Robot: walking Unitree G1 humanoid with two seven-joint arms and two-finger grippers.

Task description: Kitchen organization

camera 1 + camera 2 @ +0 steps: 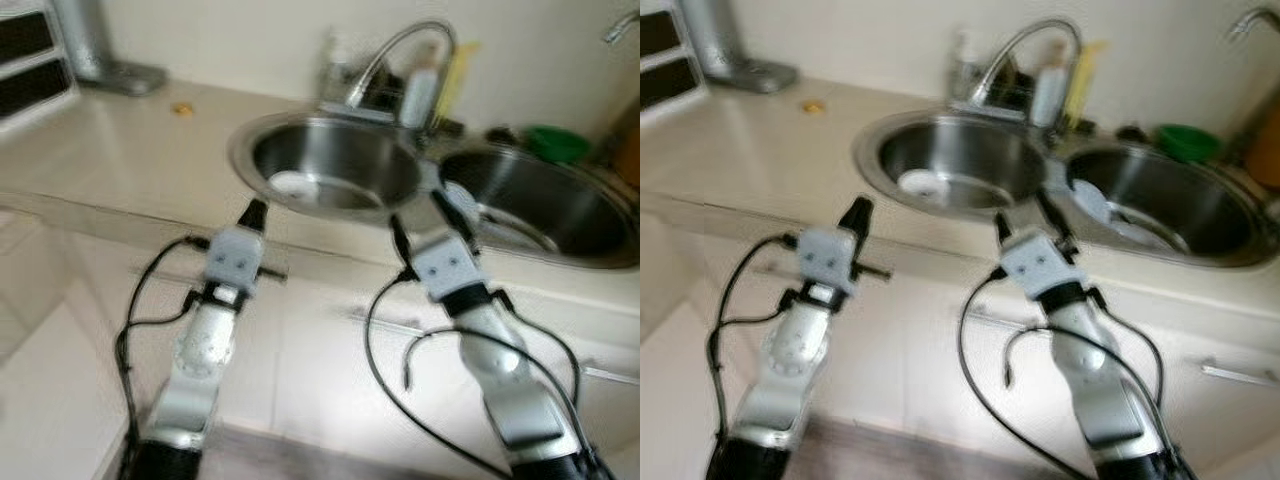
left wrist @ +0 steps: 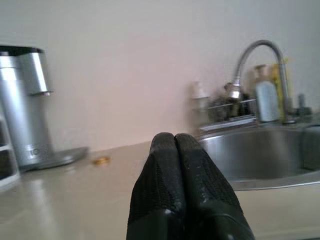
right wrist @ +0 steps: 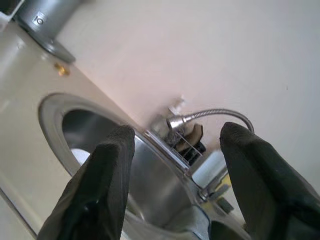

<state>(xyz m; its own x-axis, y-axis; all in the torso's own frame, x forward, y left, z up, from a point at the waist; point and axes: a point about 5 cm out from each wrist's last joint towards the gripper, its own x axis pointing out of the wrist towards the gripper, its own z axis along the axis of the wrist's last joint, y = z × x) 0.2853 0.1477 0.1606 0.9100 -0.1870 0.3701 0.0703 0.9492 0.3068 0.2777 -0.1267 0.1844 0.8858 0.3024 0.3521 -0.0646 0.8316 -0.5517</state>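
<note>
Nearest item: left gripper (image 2: pixel 175 145), fingers pressed together, holding nothing, raised at the front edge of the beige counter (image 1: pixel 130 160) just short of the left sink basin (image 1: pixel 335 165). Item two: right gripper (image 3: pixel 175 150), fingers spread wide, holding nothing, poised at the counter edge between the two basins. Item three: left sink basin, steel, with one white dish (image 1: pixel 295 185) lying on its floor. Item four: right sink basin (image 1: pixel 550 205), steel, with pale dishes (image 1: pixel 1090 200) inside; blur hides their number. Item five: arched faucet (image 1: pixel 400 50) behind the basins, with bottles (image 1: pixel 420 90) and a small rack beside it. Item six: green object (image 1: pixel 555 143) by the right basin, kind unclear. Item seven: small yellowish scrap (image 1: pixel 181 108) on the counter, near a silver appliance (image 2: pixel 25 100). Progress, as I judge it: nothing is grasped yet, dishes remain in both basins, so the organizing looks barely begun.
</note>
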